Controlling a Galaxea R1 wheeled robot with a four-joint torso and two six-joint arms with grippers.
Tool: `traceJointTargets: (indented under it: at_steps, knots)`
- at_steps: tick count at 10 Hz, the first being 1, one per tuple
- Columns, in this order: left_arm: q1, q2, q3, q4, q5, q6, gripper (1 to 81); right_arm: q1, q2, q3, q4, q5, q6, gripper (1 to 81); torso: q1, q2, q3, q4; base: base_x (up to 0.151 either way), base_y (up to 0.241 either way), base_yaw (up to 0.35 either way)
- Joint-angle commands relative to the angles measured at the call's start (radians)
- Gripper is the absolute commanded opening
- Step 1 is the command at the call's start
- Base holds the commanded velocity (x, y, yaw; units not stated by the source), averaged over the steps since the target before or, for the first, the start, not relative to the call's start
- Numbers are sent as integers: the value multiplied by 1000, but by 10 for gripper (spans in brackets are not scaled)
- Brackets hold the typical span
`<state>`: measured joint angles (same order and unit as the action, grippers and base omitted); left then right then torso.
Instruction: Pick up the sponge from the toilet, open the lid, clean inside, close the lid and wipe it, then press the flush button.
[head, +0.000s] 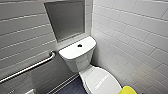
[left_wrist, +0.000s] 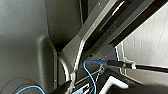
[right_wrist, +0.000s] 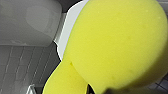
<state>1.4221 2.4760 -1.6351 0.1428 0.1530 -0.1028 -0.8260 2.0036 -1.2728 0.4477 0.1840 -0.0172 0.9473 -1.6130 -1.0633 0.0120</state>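
Head view gives you the toilet (head: 77, 58) with the lid (head: 102, 81) down and the flush button (head: 79, 45) on the tank top. The sponge (head: 128, 90) shows just beside the lid's front right edge. You cannot tell whether the left pincer is apart or clamped; the right one is clamped on the sponge.

Even, soft indoor light; faint sheen on the lid (head: 101, 81) and grab bar (head: 30, 67); wall tiles (head: 140, 32) bow toward head-view edges.

Dark grey moulded shell (left_wrist: 22, 50), black jointed bars (left_wrist: 130, 22), thin blue cable (left_wrist: 90, 75), blue-tipped black plug (left_wrist: 112, 63)
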Motion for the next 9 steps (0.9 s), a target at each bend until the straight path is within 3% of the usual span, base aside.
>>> traceJointTargets:
  at_steps: [1,2,5,9]
  knots:
    - [-2,-6,17,3,73,6,811,231,26,-89,68,-199,5,10,63,-98,0,0,0,0,0]
    - [-1,0,11,1,73,6,811,285,65,-130,91,-239,5,10,17,-27,0,0,0,0,0]
    - [4,29,-25,0,73,5,811,409,193,-291,128,-351,5,10,48,-82,0,0,0,0,0]
    - [10,57,-52,0,73,5,811,513,348,-490,137,-468,20,10,49,-81,0,0,0,0,0]
